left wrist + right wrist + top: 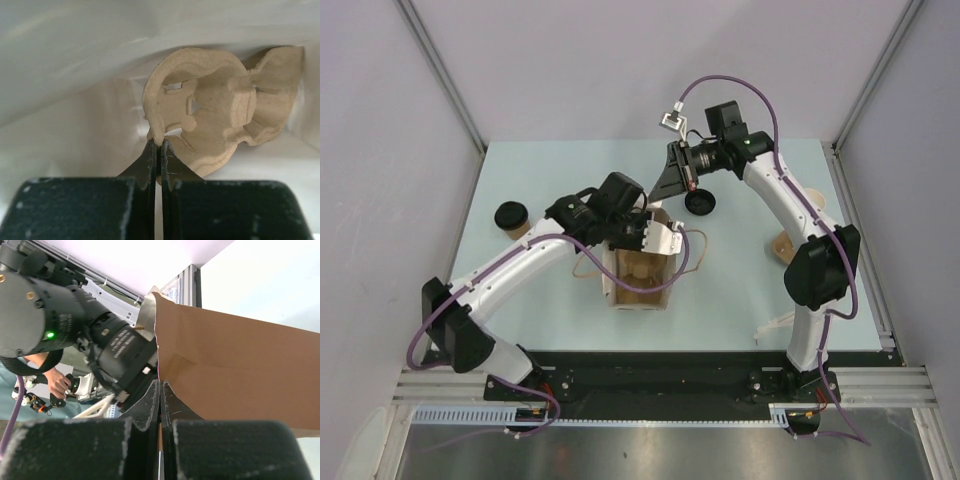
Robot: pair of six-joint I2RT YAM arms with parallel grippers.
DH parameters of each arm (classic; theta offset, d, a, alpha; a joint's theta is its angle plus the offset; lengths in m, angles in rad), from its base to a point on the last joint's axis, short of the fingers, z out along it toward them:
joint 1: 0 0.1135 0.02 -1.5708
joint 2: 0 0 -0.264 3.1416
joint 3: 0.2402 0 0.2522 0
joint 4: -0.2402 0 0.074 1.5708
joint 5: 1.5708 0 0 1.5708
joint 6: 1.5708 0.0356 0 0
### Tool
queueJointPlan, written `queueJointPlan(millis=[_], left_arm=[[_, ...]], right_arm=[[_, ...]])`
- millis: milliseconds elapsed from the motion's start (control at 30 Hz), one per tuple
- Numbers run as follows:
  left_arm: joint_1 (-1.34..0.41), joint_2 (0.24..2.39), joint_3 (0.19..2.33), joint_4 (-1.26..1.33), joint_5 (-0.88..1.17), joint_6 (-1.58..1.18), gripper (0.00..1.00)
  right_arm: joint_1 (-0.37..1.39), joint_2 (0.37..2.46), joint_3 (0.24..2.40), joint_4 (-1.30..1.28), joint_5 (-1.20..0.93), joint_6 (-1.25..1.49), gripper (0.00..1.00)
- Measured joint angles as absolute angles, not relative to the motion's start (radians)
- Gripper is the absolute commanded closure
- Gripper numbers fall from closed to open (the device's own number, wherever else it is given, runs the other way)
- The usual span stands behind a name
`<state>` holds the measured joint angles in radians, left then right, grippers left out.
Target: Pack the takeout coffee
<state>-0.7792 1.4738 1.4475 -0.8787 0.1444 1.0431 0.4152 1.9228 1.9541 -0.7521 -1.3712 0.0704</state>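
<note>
Top external view: the pale blue table (540, 320) is boxed in by grey panels on the left, far and right sides, with metal posts at the far corners and a black rail holding both arm bases along the near edge. A brown paper bag (640, 300) stands upright and open near the middle, its twine handles looping out to either side. The left arm sweeps in from the near left corner and dips into the bag's mouth. The right arm arches from the near right corner over the far half of the table to the bag's far rim. Bare surface lies in front of the bag, along the far strip, and between the bag and the right arm. A coffee cup (511, 217) with a black lid stands well to the left of the bag, close to the left edge. A second black lid (700, 203) sits just beside the right wrist, and what is under it cannot be told. An open cup (781, 246) shows partly behind the right arm, near the right edge. Left wrist view: inside the bag's white walls, the left gripper (160, 148) has its fingers pressed together on the rim of a pulp cup tray (215, 110), which is tilted up on edge. Right wrist view: the right gripper (160, 390) is pinched tight on the bag's top edge, and the left arm's black wrist is close alongside.
</note>
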Motion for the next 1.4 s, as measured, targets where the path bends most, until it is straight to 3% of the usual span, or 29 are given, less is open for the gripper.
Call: queueJointPlan(millis=[267, 500, 633, 733, 1400], left_arm=[[-0.735, 1.521, 1.448, -0.847, 0.149, 1.049, 0.99], [-0.710, 1.542, 1.448, -0.831, 0.144, 1.056, 0.85], [-0.690, 1.567, 1.449, -0.825, 0.136, 1.059, 0.62], [-0.680, 1.573, 1.450, -0.825, 0.134, 1.058, 0.54], [-0.680, 1.517, 1.547, -0.874, 0.209, 1.028, 0.33]], right_arm=[[0.410, 1.956, 1.976, -0.768, -1.375, 0.051, 1.00], [0.407, 1.993, 2.014, -0.769, -1.377, 0.052, 1.00], [0.400, 2.003, 2.025, -0.769, -1.377, 0.052, 1.00], [0.396, 2.012, 2.027, -0.769, -1.377, 0.052, 1.00], [0.381, 2.038, 2.050, -0.783, -1.286, 0.059, 1.00]])
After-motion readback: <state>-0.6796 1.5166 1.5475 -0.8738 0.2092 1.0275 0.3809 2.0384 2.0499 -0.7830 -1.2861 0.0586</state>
